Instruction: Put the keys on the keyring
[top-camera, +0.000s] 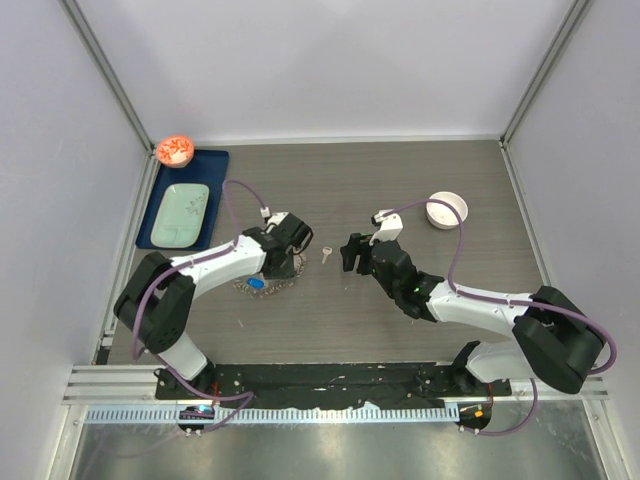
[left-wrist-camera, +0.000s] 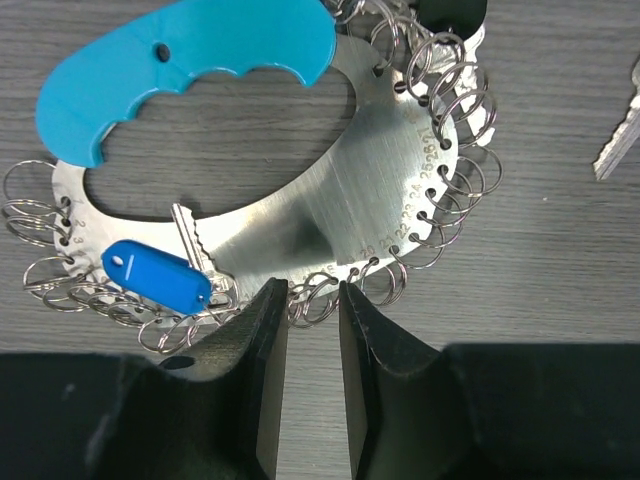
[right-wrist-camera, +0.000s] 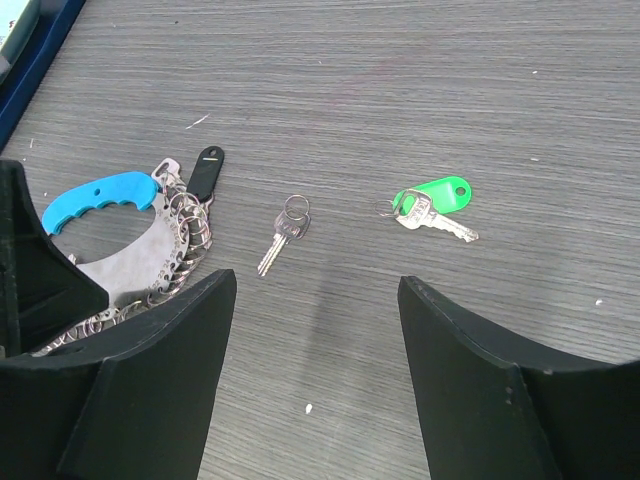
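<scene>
The step in hand looks like steadying the keyring (left-wrist-camera: 380, 190) so a key can be threaded on; neither of the 2 loose keys is on it yet. It lies flat on the wood table (top-camera: 330, 320) under the left gripper (left-wrist-camera: 313, 300), whose fingers (left-wrist-camera: 262, 380) stand close together with only a narrow slot between them, tips at the split rings on the plate's near edge; whether they pinch a ring I cannot tell. The right gripper (right-wrist-camera: 315, 280) hangs with jaws wide apart and nothing between them, above the silver key (right-wrist-camera: 283, 232) and the green-headed key (right-wrist-camera: 432, 203). Both lie loose on the table, the silver one near the keyring's ring-lined edge, the green one further off. The next move probably calls for the right gripper to come down on 1 key, likely the silver, and lift its thin, flat head off the surface. Room is tight between the 2 grippers in the middle; open table lies toward the white bowl (top-camera: 446, 210), while the blue tray (top-camera: 215, 165) bounds the left side
</scene>
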